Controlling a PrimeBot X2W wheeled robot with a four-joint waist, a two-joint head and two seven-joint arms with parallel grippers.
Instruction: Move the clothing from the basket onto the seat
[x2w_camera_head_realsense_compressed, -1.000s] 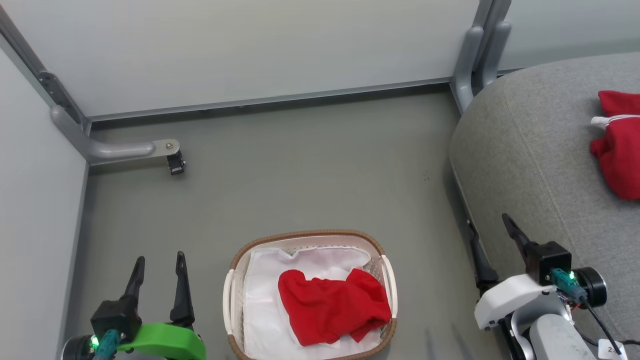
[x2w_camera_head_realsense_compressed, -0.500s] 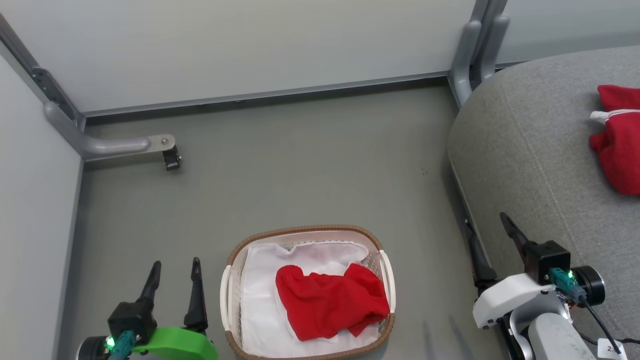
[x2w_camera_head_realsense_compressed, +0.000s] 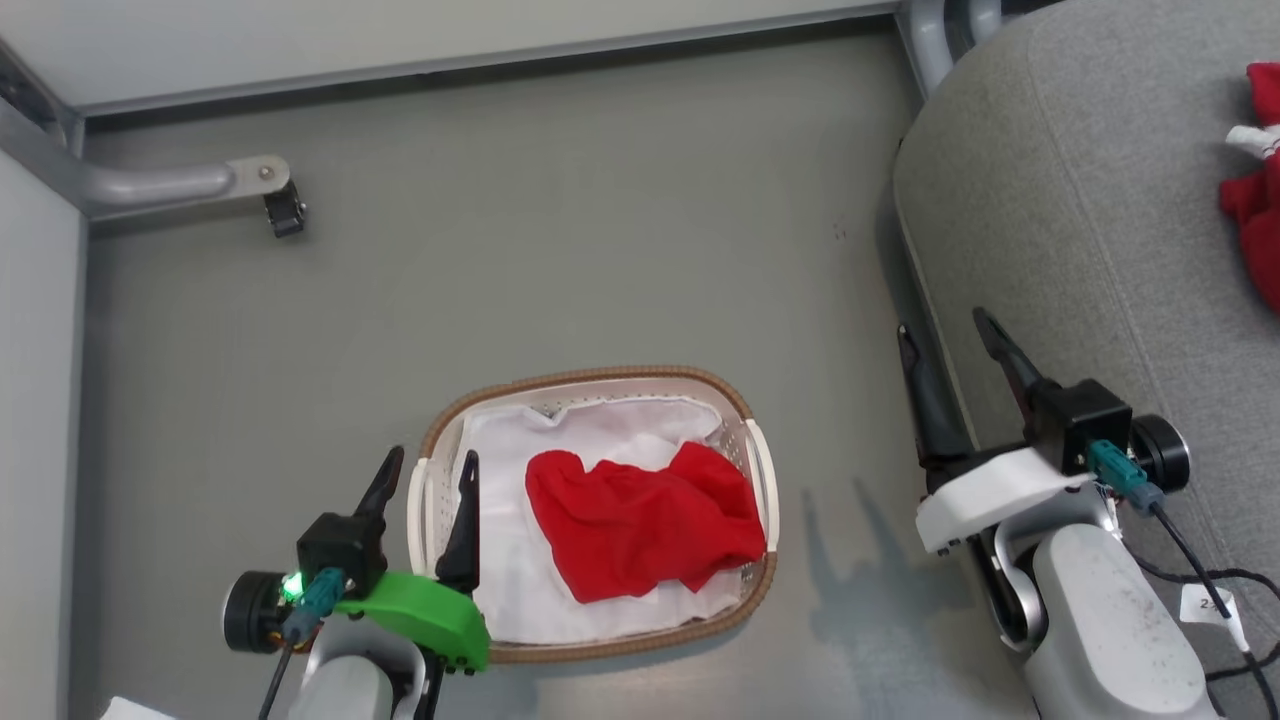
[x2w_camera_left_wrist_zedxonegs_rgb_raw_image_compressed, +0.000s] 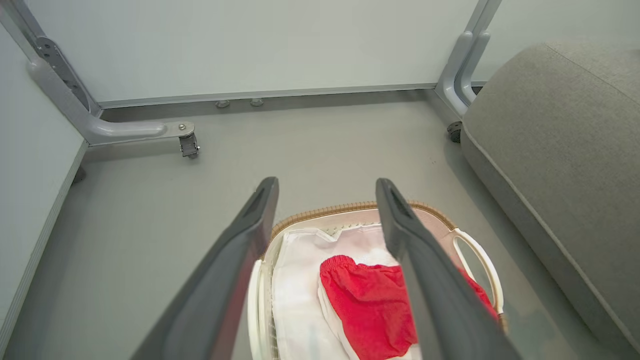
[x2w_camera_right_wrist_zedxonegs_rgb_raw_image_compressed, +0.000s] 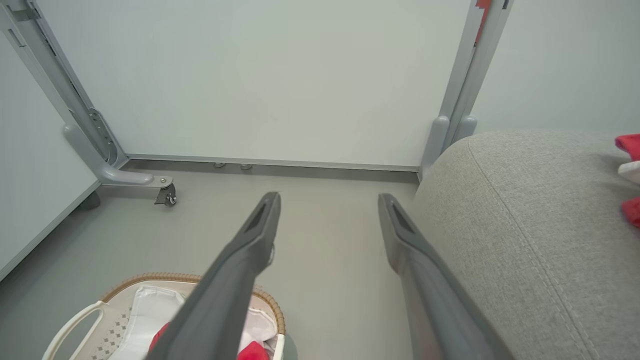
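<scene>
The plain red garment lies crumpled on the white liner in the basket on the floor. In the left wrist view the garment sits below the fingers, inside the basket. My left gripper is open and empty, straddling the basket's left rim. Over on the grey seat, the red jersey with white trim rests at the right edge. My right gripper hangs open and empty beside the seat's rounded edge. The right wrist view shows that gripper, the seat and the jersey.
Pale partition walls close the far and left sides. A metal foot with a caster juts onto the floor at the far left, and a post base stands at the seat's far corner. Grey floor stretches beyond the basket.
The head camera has tilted down, shifting the whole picture up. My left gripper has moved right, from beside the basket to over its left rim. The garment has not moved.
</scene>
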